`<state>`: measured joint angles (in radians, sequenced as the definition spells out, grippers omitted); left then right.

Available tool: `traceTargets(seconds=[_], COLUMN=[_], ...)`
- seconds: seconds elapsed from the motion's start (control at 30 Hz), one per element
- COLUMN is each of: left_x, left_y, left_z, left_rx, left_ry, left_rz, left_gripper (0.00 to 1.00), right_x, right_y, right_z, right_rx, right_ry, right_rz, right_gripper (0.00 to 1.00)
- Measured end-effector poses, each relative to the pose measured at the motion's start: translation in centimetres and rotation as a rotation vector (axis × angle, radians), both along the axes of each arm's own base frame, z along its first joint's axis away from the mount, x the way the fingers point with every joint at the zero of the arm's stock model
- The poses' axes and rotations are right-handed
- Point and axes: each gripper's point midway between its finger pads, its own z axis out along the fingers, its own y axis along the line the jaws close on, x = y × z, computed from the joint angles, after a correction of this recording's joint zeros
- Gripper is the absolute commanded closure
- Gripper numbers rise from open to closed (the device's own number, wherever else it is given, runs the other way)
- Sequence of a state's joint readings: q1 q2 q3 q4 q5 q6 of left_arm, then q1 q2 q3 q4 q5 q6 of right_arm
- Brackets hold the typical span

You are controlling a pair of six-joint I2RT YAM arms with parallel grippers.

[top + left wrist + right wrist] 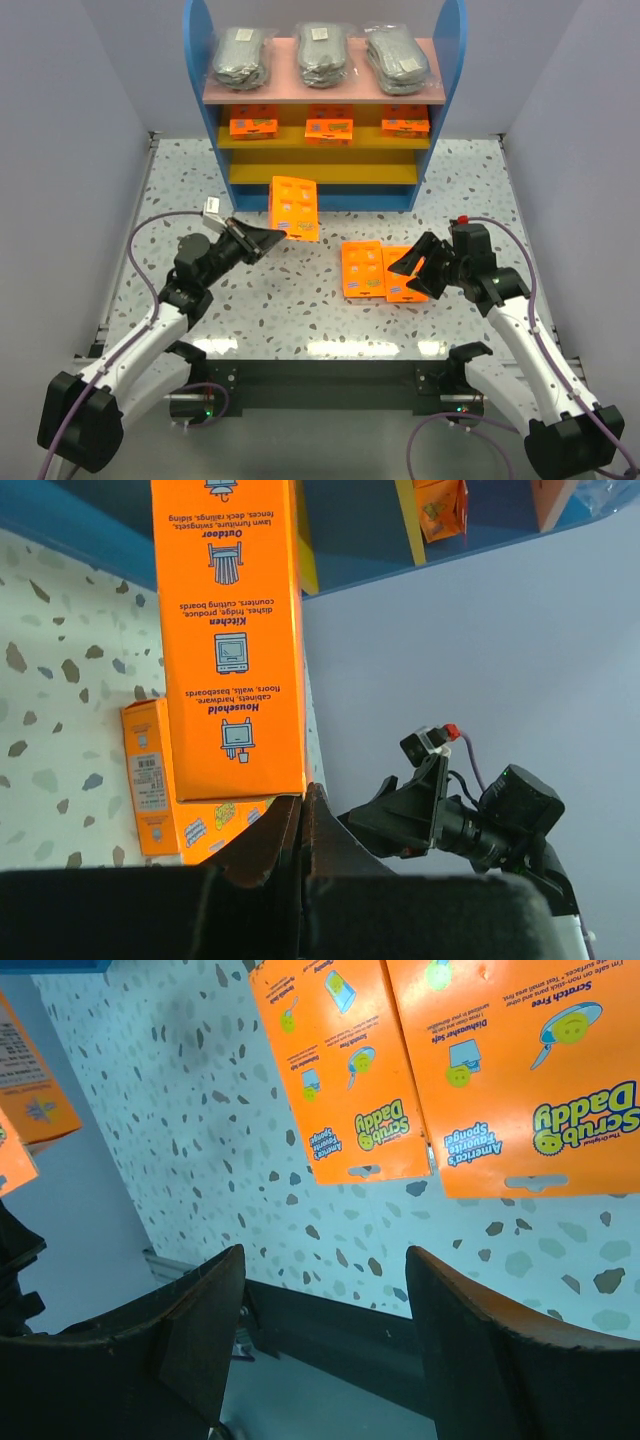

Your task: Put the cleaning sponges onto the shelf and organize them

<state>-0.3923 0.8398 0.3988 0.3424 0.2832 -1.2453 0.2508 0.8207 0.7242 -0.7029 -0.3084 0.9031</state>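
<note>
The shelf (448,60) stands at the back. Three bags of grey scrub pads (323,55) lie on its pink top board. Three orange packets (329,128) sit on the upper yellow board. My left gripper (281,236) is shut on the lower edge of another orange packet (294,207), held upright above the table in front of the shelf; in the left wrist view the packet (232,640) rises from my closed left gripper (303,800). Two more orange packets (362,268) (399,270) lie flat mid-table. My right gripper (414,266) is open and empty at their right edge; the right wrist view shows both packets (340,1070) (520,1070) beyond my right gripper (325,1300).
The lower yellow board (322,172) shows nothing on it. The table (200,180) is speckled white with grey walls on both sides. In the left wrist view one flat packet (160,780) and the right arm (470,815) are visible.
</note>
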Motion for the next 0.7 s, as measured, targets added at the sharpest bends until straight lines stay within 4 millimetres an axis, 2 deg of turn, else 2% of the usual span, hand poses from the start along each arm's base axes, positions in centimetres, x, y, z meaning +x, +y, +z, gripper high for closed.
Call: traceTargets(seconds=[0.1,0.23,0.43,0.6,0.7], left_x=[1.1,3.3,7.3,10.3,11.9], left_y=[0.1,1.0,3.7,5.9,7.1], left_z=[0.6,-0.1,0.3,1.6,1.5], left_rx=[-0.015,-0.020,-0.058,-0.105,-0.133], left_ry=[-0.018,0.010,0.010,-0.027,-0.018], left_rz=[-0.013,-0.003,0.044,0.065,0.069], left_gripper=[1.00,1.00,1.00,1.00,1.00], right_x=[0.0,0.1,0.1,0.1,0.3], right_y=[0.0,0.0,0.0,0.0,0.0], right_z=[-0.1,-0.2,-0.2,-0.3,-0.4], right_rx=[-0.001,-0.004,-0.006,-0.008,-0.010], right_ry=[0.003,0.007,0.005,0.009,0.016], right_rz=[0.000,0.002,0.003,0.004,0.005], right_gripper=[0.32,0.32,0.32,0.32,0.32])
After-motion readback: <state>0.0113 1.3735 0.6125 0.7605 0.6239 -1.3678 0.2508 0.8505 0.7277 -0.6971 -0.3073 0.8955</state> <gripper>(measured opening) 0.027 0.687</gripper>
